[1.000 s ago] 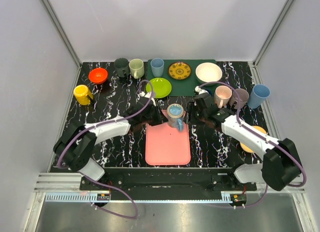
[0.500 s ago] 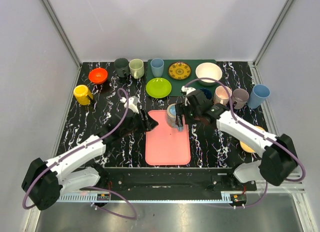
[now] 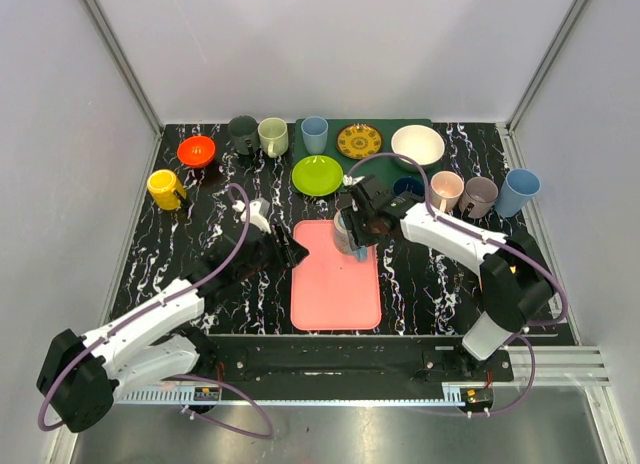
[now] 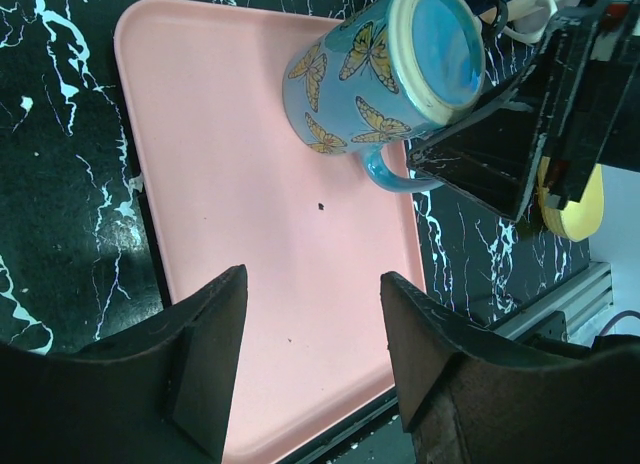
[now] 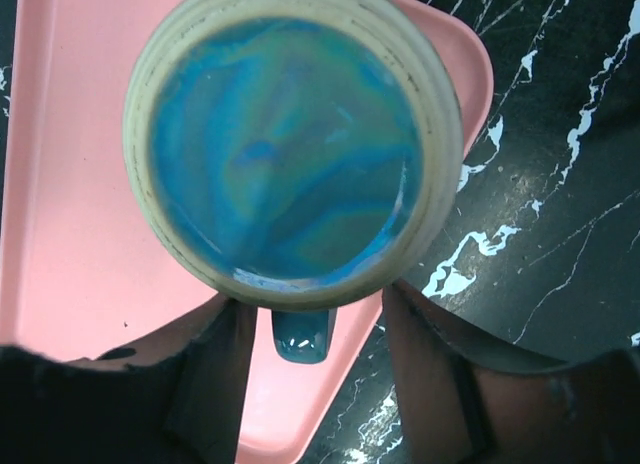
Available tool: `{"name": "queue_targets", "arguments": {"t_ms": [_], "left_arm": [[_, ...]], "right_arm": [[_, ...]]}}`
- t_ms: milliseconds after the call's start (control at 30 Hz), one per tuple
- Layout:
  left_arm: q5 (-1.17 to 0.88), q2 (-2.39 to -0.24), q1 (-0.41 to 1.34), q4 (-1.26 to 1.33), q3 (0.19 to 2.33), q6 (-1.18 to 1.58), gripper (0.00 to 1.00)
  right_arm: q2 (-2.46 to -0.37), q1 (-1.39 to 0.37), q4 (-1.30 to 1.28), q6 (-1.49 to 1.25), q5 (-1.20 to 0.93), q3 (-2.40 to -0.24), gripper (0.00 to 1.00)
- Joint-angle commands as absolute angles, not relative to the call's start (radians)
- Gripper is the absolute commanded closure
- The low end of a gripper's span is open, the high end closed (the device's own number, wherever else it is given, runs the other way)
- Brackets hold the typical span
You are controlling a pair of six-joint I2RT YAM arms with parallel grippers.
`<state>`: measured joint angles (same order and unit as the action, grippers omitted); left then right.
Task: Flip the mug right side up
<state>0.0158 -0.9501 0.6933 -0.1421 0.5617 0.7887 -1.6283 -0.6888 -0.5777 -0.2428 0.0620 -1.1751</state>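
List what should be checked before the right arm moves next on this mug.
1. Mug stands base up, so the flip is needed: ok.
2. Mug rests on the pink tray: ok.
3. Handle lies between the right tool's fingers: ok.
4. Right tool open, with gaps either side of the handle: ok.
5. Finger depth enough for a firm hold on the handle: cannot tell.
6. Left tool open and apart from the mug: ok.
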Motion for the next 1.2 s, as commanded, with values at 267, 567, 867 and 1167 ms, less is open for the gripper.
{"name": "queue_targets", "arguments": {"t_ms": [267,567,867,1167], "left_arm": [[0.034,-0.916,0.695,-0.137,0.561,0.752,0.43],[0.089,-0.842,0.693,-0.144,0.560,0.755,0.45],[-0.018,-0.516,0.695,0.429,0.238,0.923,0.19],[-0.301,-0.623,0.704,0.947,0.127,1.046,0.01]], "right_arm": [[-1.652,-0.707,-0.584,-0.219,0.092,-1.247,0.96],[-1.448,-0.704,-0.530,-0.282,0.101,-1.201,1.00],[-1.155,-0.573,-0.186,-0.584,-0.311,-1.016,1.00],[-1.109,-0.523,0.490,-0.992,-0.636,-0.792,1.00]]}}
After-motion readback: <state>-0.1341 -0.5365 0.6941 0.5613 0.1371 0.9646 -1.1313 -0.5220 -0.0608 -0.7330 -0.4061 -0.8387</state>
